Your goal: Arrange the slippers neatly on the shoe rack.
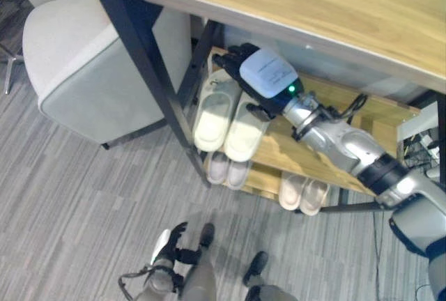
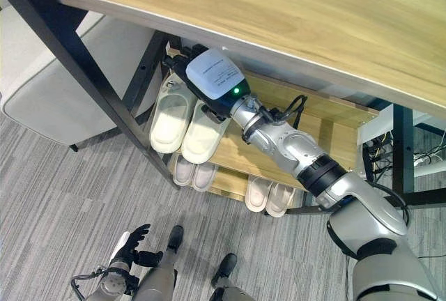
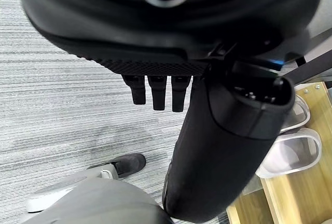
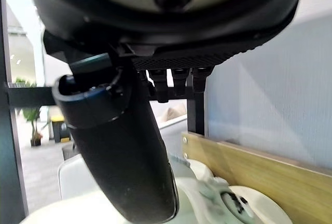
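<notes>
Down at six o'clock our left hand (image 2: 132, 240) is hanging idle over the carpet with its fingers loosely straight, while our right hand (image 1: 244, 60) is reaching to twelve o'clock, its thumb (image 4: 122, 151) resting on the cream slippers (image 1: 226, 120); whether the other fingers are gripping we cannot tell. We are judging the pair almost placed, so we are aiming to nudge both heels level and parallel, pushing gently to keep the soft foam from skewing. On the shoe rack (image 1: 390, 116) the upper shelf is carrying that pair at its nine o'clock end, and the lower shelf is holding two more pale pairs (image 1: 228, 170) (image 1: 304, 193).
</notes>
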Tool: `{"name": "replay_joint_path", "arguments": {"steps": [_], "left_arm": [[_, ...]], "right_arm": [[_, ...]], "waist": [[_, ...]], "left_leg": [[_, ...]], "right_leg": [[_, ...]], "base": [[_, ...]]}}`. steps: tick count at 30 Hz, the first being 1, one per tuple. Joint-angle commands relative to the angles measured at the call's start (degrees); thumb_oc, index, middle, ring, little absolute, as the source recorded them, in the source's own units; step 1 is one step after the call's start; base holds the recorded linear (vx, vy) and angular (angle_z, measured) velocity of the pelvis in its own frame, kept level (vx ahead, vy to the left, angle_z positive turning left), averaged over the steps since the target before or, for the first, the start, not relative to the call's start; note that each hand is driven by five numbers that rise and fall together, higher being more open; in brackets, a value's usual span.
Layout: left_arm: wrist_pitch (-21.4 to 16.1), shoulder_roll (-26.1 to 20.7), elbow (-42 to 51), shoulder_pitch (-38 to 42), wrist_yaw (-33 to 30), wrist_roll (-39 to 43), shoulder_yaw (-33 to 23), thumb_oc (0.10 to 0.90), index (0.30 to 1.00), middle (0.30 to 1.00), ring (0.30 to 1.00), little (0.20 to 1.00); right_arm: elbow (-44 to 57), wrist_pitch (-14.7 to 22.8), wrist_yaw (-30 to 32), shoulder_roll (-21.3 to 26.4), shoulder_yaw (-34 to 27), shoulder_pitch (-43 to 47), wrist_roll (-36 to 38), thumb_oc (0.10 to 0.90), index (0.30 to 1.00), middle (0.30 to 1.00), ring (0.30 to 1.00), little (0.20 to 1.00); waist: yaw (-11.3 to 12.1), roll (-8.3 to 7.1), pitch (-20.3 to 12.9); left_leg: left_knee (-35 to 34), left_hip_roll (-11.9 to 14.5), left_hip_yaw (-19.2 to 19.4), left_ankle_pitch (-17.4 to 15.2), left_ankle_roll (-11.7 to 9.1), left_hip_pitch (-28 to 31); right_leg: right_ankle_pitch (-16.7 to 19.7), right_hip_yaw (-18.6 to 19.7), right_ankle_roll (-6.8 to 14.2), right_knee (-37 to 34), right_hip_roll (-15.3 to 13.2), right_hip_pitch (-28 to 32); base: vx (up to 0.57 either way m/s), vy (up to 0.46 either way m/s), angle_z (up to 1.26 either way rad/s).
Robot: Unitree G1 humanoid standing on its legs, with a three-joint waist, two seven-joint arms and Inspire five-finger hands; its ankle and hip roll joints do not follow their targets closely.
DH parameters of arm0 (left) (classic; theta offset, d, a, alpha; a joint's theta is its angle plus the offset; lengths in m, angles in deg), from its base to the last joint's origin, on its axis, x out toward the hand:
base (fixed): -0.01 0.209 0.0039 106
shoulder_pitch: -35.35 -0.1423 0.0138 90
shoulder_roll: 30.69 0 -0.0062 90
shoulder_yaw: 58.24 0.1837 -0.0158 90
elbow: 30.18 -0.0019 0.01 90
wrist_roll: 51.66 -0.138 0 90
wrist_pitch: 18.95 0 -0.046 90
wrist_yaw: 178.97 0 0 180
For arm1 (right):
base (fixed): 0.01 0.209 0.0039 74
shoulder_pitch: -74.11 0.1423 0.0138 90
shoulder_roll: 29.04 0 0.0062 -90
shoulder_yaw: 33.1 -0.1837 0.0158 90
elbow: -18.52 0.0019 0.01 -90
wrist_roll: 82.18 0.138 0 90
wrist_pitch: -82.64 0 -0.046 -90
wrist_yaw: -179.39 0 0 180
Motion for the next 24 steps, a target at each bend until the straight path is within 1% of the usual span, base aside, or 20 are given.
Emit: {"name": "replay_joint_path", "arguments": {"steps": [1,5,9,10,13,15,17,19,21,22,23,24], "left_arm": [[-0.7,-0.08,-0.75,-0.36,-0.97,-0.79,1.76,0.8,0.9,0.9,0.9,0.9],[-0.15,0.37,-0.07,-0.89,-1.02,-0.92,1.39,0.8,0.9,0.9,0.9,0.9],[0.52,0.84,-0.1,-1.55,-1.14,-1.12,1.02,0.8,0.9,0.9,0.9,0.9],[0.79,1.22,-0.44,-1.37,-1.19,-1.2,0.65,0.8,0.9,0.9,0.9,0.9],[1.4,1.33,-0.76,-1.52,-1.41,-1.28,0.08,0.8,0.9,0.9,0.9,0.9],[1.56,1.34,-0.86,-1.38,-1.46,-1.27,-0.06,0.8,0.9,0.9,0.9,0.9],[1.75,1.27,-0.31,-1.24,-1.52,-1.06,0.38,0.8,0.9,0.9,0.9,0.9],[1.89,1.27,-0.53,-0.91,-1.4,-0.8,0.59,0.8,0.9,0.9,0.9,0.9],[1.99,1.22,-0.56,-0.44,-1.47,-0.53,1.15,0.8,0.9,0.9,0.9,0.9],[2.13,1.28,-1.31,-0.09,-1.39,-0.14,1.43,0.8,0.9,0.9,0.9,0.9],[2.11,1.26,-1.34,-0.05,-1.39,-0.13,1.43,0.8,0.9,0.9,0.9,0.9],[2.2,1.22,-1.58,0.19,-1.28,0.43,1.75,0.8,0.9,0.9,0.9,0.9]], "right_arm": [[7.68,1.24,3.34,0.64,-8.32,-1.96,7.09,0.8,0.9,0.9,0.9,0.9],[12.6,2.27,3.41,-2.37,-14.68,-10.3,13.63,0.8,0.9,0.9,0.9,0.9],[17.22,3.29,3.11,-6.93,-20.88,-20.57,21.41,0.8,0.9,0.9,0.9,0.9],[17.63,3.74,3.11,-8.55,-22.04,-22.93,23.68,0.8,0.9,0.9,0.9,0.9],[19.7,3.99,2.7,-11.09,-24.55,-28.52,27.41,0.8,0.9,0.9,0.9,0.9],[19.88,3.94,2.51,-12.02,-25.08,-30.09,28.93,0.8,0.9,0.9,0.9,0.9],[18.1,5.06,1.63,-16.42,-25.67,-33.62,37.64,0.8,0.9,0.9,0.9,0.9],[16.89,5.63,0.76,-18.07,-25.35,-34.19,42.57,0.8,0.9,0.9,0.9,0.9],[14.39,6.76,-0.11,-20.47,-25.2,-34.64,50.68,0.8,0.9,0.9,0.9,0.9],[12.49,7.48,-0.88,-22.05,-25.36,-34.63,57.15,0.8,0.9,0.9,0.9,0.9],[12.37,7.57,-0.99,-22.03,-25.39,-34.54,57.31,0.8,0.9,0.9,0.9,0.9],[10.76,8.56,-1.96,-23.39,-25.66,-34.24,64.09,0.8,0.9,0.9,0.9,0.9]], "waist": [[-0.94,-0.35,-3.69],[-1.77,0.0,-3.89],[-2.7,0.28,-4.21],[-3.17,0.55,-4.15],[-3.76,0.69,-4.27],[-3.92,0.73,-4.26],[-4.2,0.94,-4.02],[-4.16,0.93,-3.8],[-4.0,0.83,-3.52],[-3.75,0.6,-3.32],[-3.77,0.57,-3.32],[-3.25,0.3,-2.92]], "left_leg": [[-0.49,-0.45,3.68,-5.92,-0.55,4.48],[-0.49,-0.5,3.91,-6.18,-0.41,4.9],[-0.49,-0.51,4.27,-6.44,-0.22,5.44],[-0.49,-0.55,4.43,-6.49,-0.17,5.56],[-0.49,-0.57,4.67,-6.66,-0.05,5.76],[-0.49,-0.49,4.76,-6.66,-0.02,5.75],[-0.49,-0.45,4.85,-6.56,0.07,5.58],[-0.49,-0.45,4.79,-6.45,0.07,5.4],[-0.49,-0.48,4.76,-6.29,0.0,5.1],[-0.49,-0.52,4.66,-6.18,-0.06,4.83],[-0.49,-0.53,4.64,-6.18,-0.06,4.8],[-0.49,-0.5,4.3,-6.07,-0.19,4.42]], "right_leg": [[-5.65,3.21,4.96,1.58,-1.98,3.39],[-5.62,3.38,4.99,1.55,-2.03,3.65],[-5.51,3.6,5.04,1.67,-2.16,3.74],[-5.49,3.72,5.01,1.76,-2.15,3.7],[-5.35,4.02,5.07,1.8,-2.19,3.66],[-5.31,4.05,5.11,1.8,-2.19,3.57],[-5.21,4.39,5.08,1.89,-2.2,3.19],[-5.16,4.5,5.03,1.93,-2.14,2.92],[-5.06,4.41,4.97,1.88,-2.06,2.73],[-4.99,4.25,4.94,1.8,-2.02,2.56],[-4.99,4.23,4.94,1.79,-2.02,2.54],[-4.94,3.94,4.92,1.7,-2.01,2.37]], "base": [[0.0,0.0,0.0],[0.0,0.003,-0.01],[0.0,0.003,-0.01],[0.0,0.021,-0.03],[0.0,0.013,-0.14],[-0.01,0.002,-0.09],[-0.01,0.005,-0.02],[-0.02,0.01,-0.05],[-0.01,0.001,-0.02],[0.0,0.0,0.0],[0.0,0.0,0.0],[0.0,0.0,0.0]]}}
